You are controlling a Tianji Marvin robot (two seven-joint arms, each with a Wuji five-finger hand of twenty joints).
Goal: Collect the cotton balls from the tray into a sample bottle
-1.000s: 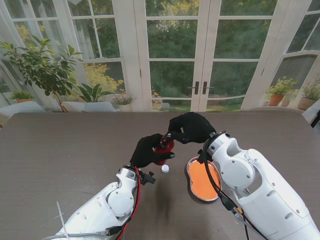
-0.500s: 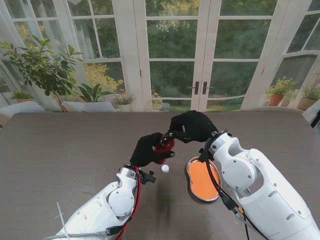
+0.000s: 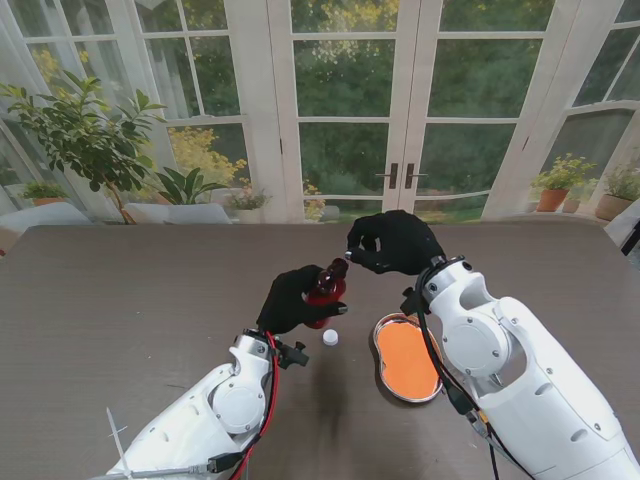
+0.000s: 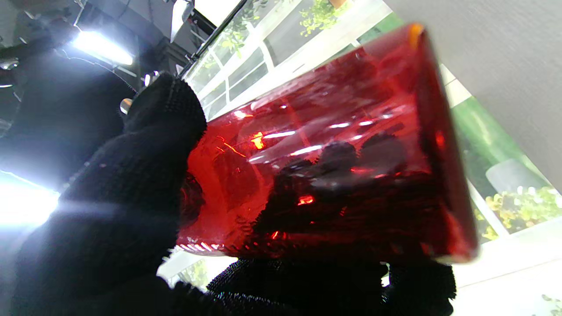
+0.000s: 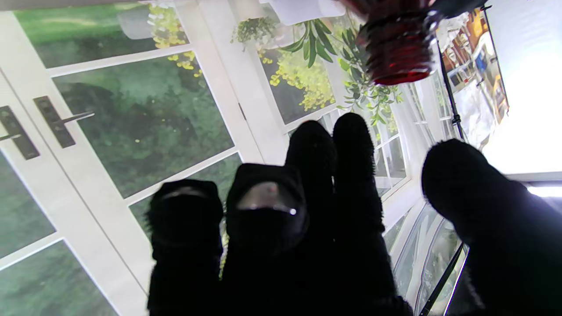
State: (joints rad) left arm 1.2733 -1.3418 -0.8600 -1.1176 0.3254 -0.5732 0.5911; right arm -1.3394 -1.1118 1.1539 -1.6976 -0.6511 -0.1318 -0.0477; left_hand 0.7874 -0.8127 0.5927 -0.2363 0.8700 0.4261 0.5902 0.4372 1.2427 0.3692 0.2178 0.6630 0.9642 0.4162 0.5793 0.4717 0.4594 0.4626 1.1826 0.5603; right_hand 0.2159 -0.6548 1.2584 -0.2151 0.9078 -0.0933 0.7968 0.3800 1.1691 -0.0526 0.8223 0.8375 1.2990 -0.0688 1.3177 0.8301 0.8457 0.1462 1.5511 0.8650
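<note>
My left hand (image 3: 293, 299), in a black glove, is shut on a red see-through sample bottle (image 3: 326, 289) and holds it above the table, tilted with its mouth toward my right hand. The left wrist view fills with the bottle (image 4: 333, 166) and the left hand (image 4: 118, 210) wrapped round it. My right hand (image 3: 396, 242) hovers a little beyond and to the right of the bottle's mouth, fingers curled, thumb apart, nothing visible in it. In the right wrist view the right hand (image 5: 307, 219) faces the bottle's threaded neck (image 5: 397, 52). The orange oval tray (image 3: 405, 358) lies under my right forearm; I make out no cotton balls on it.
A small white round object (image 3: 330, 338) lies on the dark table (image 3: 150, 290) between the bottle and the tray. Glass doors and potted plants stand beyond the table's far edge.
My right hand has lifted off the bottle's mouth and drawn back, up and to the right. The left hand still holds the bottle in nearly the same place.
</note>
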